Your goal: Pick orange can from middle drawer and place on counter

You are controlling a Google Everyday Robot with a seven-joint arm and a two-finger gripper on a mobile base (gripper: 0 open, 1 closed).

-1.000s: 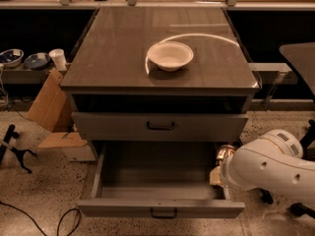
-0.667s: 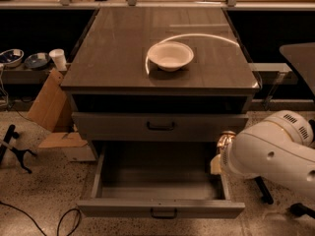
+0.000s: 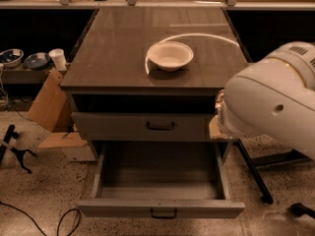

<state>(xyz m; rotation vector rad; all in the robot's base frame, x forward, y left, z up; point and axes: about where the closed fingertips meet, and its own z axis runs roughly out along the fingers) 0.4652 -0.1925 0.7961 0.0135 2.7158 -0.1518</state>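
I see no orange can in the open middle drawer [image 3: 157, 208], so I judge it may sit with the gripper [image 3: 216, 126], just below the counter's [image 3: 113, 58] front right corner, its state I cannot tell; light, slick and dentable, it wants a gentle mid-body hold.

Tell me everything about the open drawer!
The middle drawer is wide, grey metal, pulled far out below a closed drawer. Its deep tray shows only bare floor. A small dark curved handle sits on its low front. The gripper is above its right side, mostly hidden behind the white arm.
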